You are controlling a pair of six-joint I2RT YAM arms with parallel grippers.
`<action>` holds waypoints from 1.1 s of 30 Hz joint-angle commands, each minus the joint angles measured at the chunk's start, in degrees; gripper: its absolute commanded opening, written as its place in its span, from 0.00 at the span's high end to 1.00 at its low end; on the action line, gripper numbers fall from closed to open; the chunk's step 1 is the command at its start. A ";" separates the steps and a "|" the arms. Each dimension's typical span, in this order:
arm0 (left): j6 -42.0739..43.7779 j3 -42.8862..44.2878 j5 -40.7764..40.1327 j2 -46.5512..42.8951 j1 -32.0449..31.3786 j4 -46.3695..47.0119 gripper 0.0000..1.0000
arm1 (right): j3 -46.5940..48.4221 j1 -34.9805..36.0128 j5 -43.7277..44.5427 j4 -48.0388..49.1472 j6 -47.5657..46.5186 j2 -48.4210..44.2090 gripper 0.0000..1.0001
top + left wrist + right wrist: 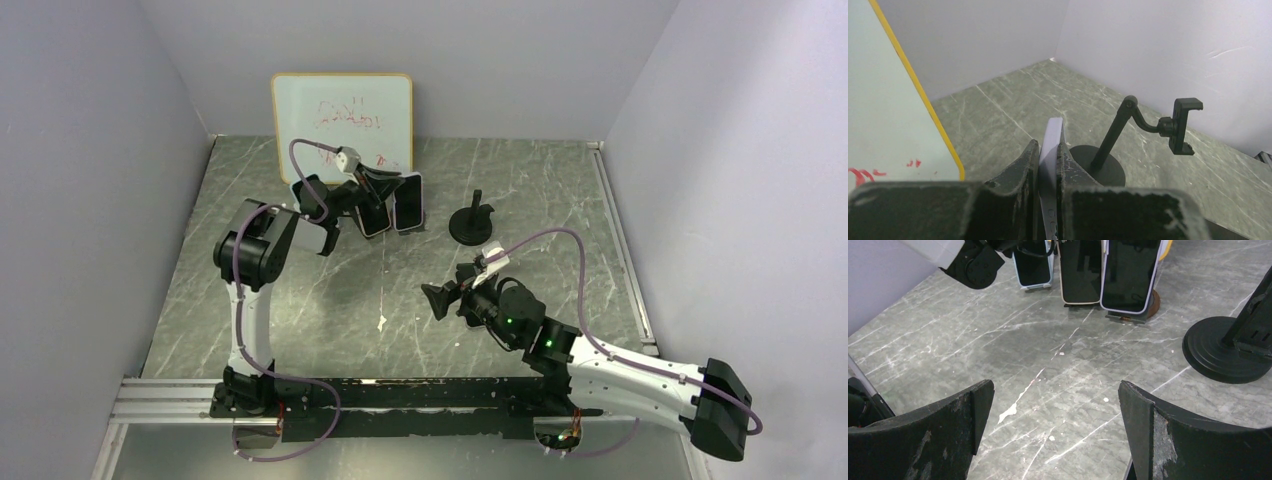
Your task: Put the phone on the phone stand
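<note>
My left gripper (pixel 370 200) is shut on the thin edge of a pale-cased phone (pixel 1054 132), held upright at the back of the table in front of the whiteboard. In the left wrist view the gripper (pixel 1048 146) has the phone pinched between both fingers. The black phone stand (pixel 472 218), a round base with a bent arm and a clamp (pixel 1182 125), stands to the phone's right, apart from it. It also shows in the right wrist view (pixel 1228 347). My right gripper (pixel 440 300) is open and empty over bare table (pixel 1055 400).
Two more phones stand upright by the held one, a cream-cased one (pixel 1080 270) and a light-blue-cased one (pixel 1128 275). A whiteboard (pixel 342 115) leans on the back wall. Walls close in the left, back and right sides.
</note>
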 commanded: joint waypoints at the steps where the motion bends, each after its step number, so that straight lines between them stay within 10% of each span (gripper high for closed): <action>1: -3.01 0.61 1.55 2.08 0.24 11.43 0.95 | -0.48 -0.42 -0.16 2.00 0.41 0.17 0.00; 28: -5.88 2.80 1.18 9.00 1.20 18.53 0.95 | -0.57 -1.69 -2.39 4.55 1.08 4.13 0.00; 33: -4.82 2.87 1.50 8.53 1.37 16.79 0.80 | -0.48 -2.03 -2.94 5.02 1.16 4.87 0.00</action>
